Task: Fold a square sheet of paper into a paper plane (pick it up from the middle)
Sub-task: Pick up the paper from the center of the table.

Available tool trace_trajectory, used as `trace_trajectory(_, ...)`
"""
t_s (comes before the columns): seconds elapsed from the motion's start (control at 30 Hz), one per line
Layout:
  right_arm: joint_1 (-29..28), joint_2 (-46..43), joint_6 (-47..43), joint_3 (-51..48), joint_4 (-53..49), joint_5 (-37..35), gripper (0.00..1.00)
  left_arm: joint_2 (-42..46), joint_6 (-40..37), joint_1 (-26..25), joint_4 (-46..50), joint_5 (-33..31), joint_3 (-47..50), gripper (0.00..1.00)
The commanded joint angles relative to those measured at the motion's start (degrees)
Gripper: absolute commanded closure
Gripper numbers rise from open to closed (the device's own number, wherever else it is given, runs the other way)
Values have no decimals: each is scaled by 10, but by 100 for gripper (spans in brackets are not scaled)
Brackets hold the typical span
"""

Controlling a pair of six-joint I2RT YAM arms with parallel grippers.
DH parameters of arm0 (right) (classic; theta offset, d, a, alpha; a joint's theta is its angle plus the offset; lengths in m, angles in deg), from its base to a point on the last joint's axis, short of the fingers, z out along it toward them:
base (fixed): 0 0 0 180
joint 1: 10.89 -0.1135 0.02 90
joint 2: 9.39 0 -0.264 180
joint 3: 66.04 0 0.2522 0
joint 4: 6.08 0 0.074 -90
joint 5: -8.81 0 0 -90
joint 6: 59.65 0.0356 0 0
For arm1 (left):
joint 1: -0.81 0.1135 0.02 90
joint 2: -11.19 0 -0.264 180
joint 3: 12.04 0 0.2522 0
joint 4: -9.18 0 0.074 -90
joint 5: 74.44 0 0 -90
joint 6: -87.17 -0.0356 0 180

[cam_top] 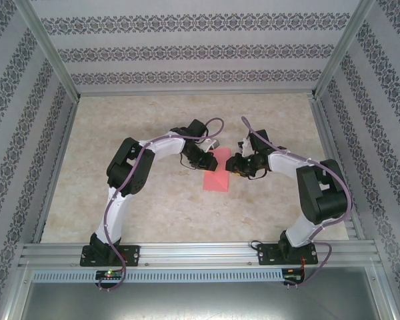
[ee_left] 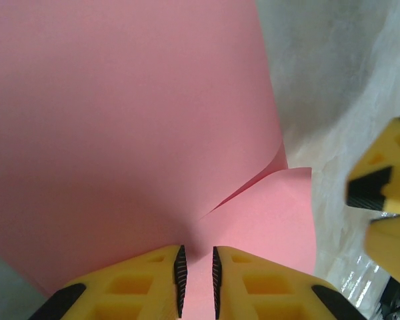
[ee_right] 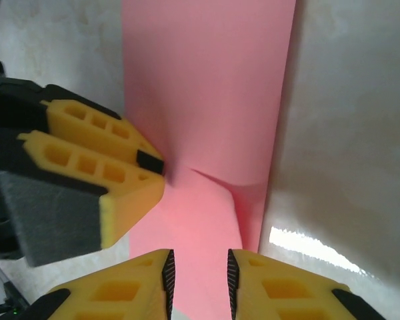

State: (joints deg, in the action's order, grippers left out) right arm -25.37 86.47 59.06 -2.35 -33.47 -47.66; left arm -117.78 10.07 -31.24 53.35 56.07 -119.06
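The square sheet of paper (cam_top: 216, 175) lies near the middle of the tabletop (cam_top: 153, 207) in the top view, a salmon-pink patch between the two arms. The left gripper (cam_top: 203, 159) comes down on it from about 10 o'clock and the right gripper (cam_top: 235, 167) meets it from about 3 o'clock. Both tips are about halfway along the sheet. At this size the gap between either pair of fingers cannot be read.

In the left wrist view, the square sheet of paper (ee_left: 120, 133) spreads from the bottom toward 12 o'clock and covers most of the frame. A loose flap lifts and curls at about 4 o'clock, leaving a dark crease where it overlaps the rest. The left gripper (ee_left: 197, 280) sits at 6 o'clock, its yellow fingers (ee_left: 133, 283) drawn narrow with a slim slit between the black pads. Pink shows through that slit, though whether the pads are touching the sheet is unclear. The right gripper (ee_left: 387, 200) pokes in at 3 o'clock over bare tabletop (ee_left: 333, 73).

In the right wrist view, the square sheet of paper (ee_right: 207, 87) runs as a band from 12 o'clock down to 6 o'clock, with a raised crease just below centre. The right gripper (ee_right: 198, 287) is at 6 o'clock, its fingers (ee_right: 120, 290) moderately apart with pink paper showing between them. The left gripper (ee_right: 150, 170) reaches in from 9 o'clock, its tip at the sheet's edge beside the crease. Pale tabletop (ee_right: 347, 133) lies at 3 o'clock.
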Motion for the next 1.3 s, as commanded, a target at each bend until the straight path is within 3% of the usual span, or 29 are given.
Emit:
trace_trajectory(0.0, 6, 21, -34, 25, -12, 10, 70, -2, 6, 12, 21, -35, -1, 76)
trace_trajectory(0.23, 8, 43, -59, 40, -21, -4, 68, 2, 4, 12, 27, -35, -5, 76)
trace_trajectory(0.93, 3, 73, -65, 48, 4, 69, 73, 35, 17, 18, 21, -18, -9, 70)
trace_trajectory(1.27, -7, 94, -58, 57, 26, 92, 74, 90, 33, 27, 13, -30, 2, 64)
